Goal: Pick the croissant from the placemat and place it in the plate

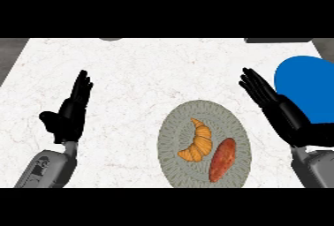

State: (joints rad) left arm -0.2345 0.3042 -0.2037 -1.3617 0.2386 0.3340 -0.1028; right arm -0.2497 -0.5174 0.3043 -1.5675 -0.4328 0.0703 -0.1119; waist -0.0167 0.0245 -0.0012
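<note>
On the round grey patterned placemat (171, 132), an orange curved croissant (198, 142) is flanked by a reddish sweet potato (222, 160) (just beside); the blue plate (312, 84) is partly hidden by the right hand (277, 108), fingers straight; the left hand (67, 117) is likewise held open on the white marble counter (143, 70).

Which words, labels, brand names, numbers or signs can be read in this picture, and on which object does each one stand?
None: no readable text shows anywhere.
Croissant and sweet potato: no label.
Grey patterned placemat: a woven pattern only, no letters.
Blue plate: plain.
Marble counter: veins only.
Left robot hand and right robot hand: plain black, no markings.
</note>
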